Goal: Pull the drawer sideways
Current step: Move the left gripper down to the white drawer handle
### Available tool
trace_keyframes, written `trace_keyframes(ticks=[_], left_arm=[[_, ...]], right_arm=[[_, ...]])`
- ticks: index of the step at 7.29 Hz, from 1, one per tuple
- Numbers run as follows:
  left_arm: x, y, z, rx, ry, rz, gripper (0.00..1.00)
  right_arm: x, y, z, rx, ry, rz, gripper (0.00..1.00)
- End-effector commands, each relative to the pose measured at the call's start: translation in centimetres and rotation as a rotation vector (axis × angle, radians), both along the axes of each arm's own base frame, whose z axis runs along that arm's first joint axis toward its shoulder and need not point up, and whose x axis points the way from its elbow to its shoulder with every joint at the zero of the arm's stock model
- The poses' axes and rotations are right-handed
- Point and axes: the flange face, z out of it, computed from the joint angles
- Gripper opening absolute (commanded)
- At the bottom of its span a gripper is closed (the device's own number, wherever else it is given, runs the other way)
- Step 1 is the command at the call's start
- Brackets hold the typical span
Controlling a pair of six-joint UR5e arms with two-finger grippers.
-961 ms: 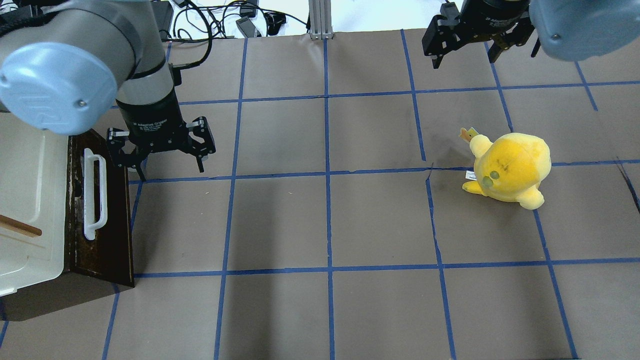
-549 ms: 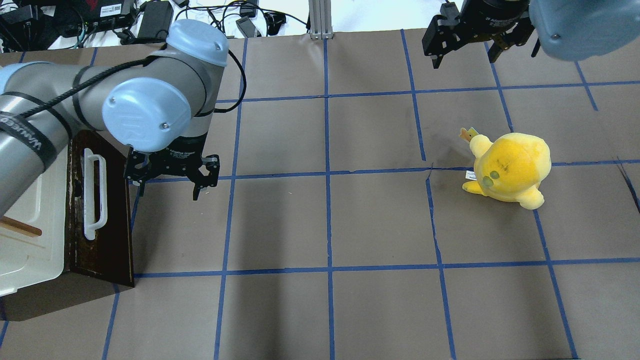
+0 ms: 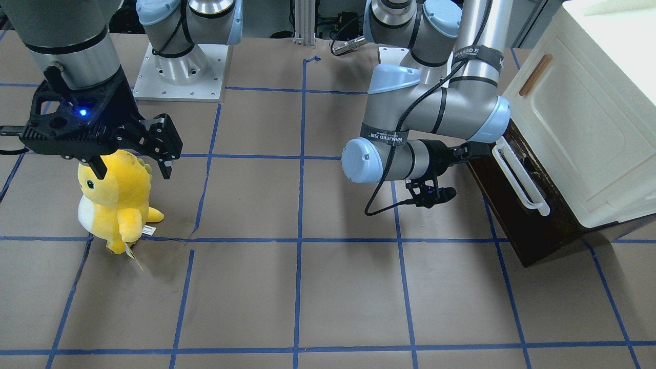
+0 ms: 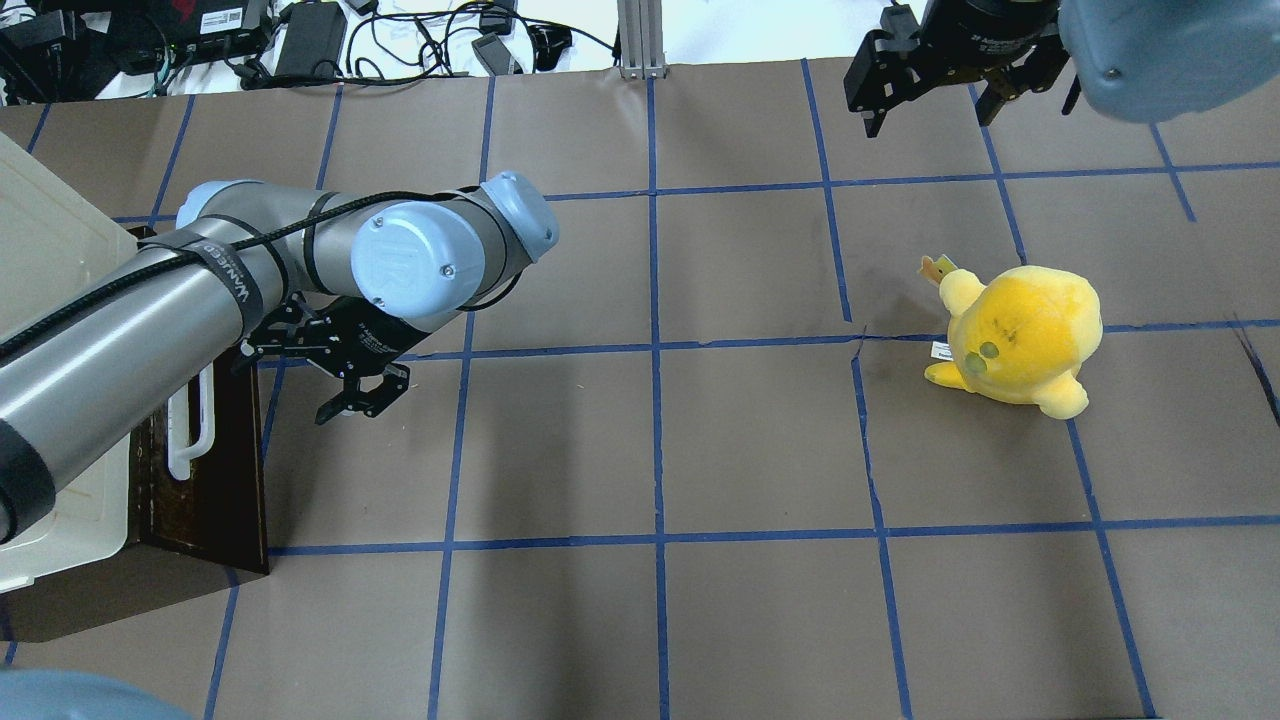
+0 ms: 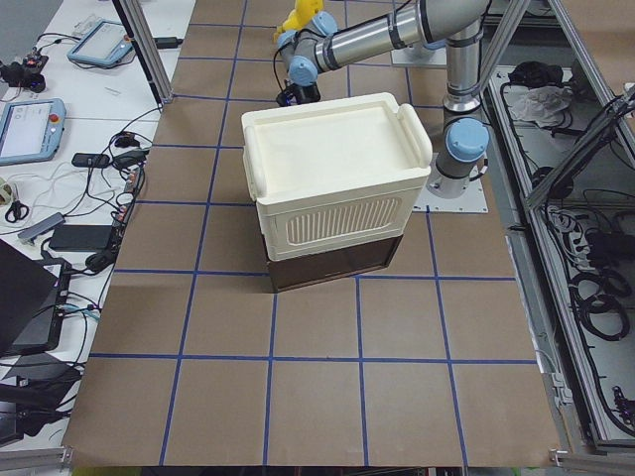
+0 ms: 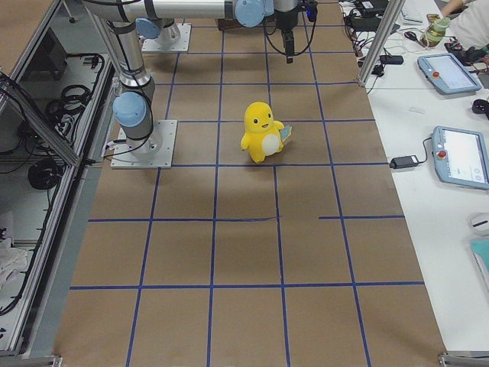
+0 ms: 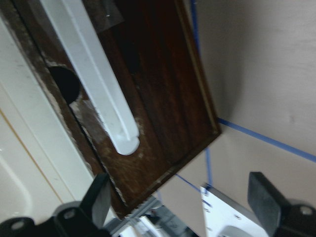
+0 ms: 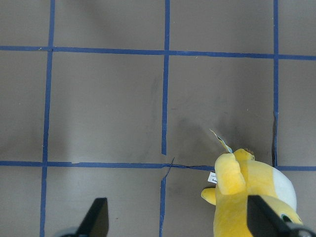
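Observation:
The dark brown drawer (image 4: 225, 480) sits under a cream-white cabinet (image 4: 50, 250) at the table's left, its white bar handle (image 4: 190, 440) facing the table. It also shows in the front view (image 3: 533, 230). My left gripper (image 4: 288, 385) is open, turned sideways toward the drawer front, just short of it and holding nothing. In the left wrist view the handle's end (image 7: 118, 128) and dark front (image 7: 163, 89) lie ahead of the open fingers (image 7: 96, 197). My right gripper (image 4: 930, 115) is open and empty, high at the far right.
A yellow plush toy (image 4: 1020, 335) stands on the right half of the table, below my right gripper in the front view (image 3: 115, 200). The cabinet door has a small wooden handle (image 3: 535, 74). Cables and devices (image 4: 300, 40) lie beyond the table's far edge.
My left arm has swung round and lowered. Its gripper has turned from pointing down to pointing sideways at the drawer front. The right arm, plush and drawer have not moved.

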Motion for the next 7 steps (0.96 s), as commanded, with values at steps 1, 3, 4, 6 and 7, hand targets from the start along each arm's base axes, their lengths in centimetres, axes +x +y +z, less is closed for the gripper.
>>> trace_keyframes(ticks=[1,3,4,6,7], left_arm=[[2.6,-0.8,-4.8,0.084,-0.118,-0.063,1.0],[5.8,-0.7,-6.0,0.171,-0.182,-0.116,1.0],[6.0,-1.1,-5.6,0.145,-0.186,-0.106,0.98],[6.5,-1.6,-5.1,0.1,-0.216,-0.126,0.85],[7.5,-1.7,-5.2,0.102,-0.223,-0.118,0.85]], right_arm=[[0.0,0.0,0.0,0.0,0.0,0.0,1.0],[0.0,0.0,0.0,0.0,0.001,0.0,1.0],[0.0,0.0,0.0,0.0,0.0,0.0,1.0],[0.0,0.0,0.0,0.0,0.001,0.0,1.0],[0.0,0.0,0.0,0.0,0.001,0.0,1.0]])
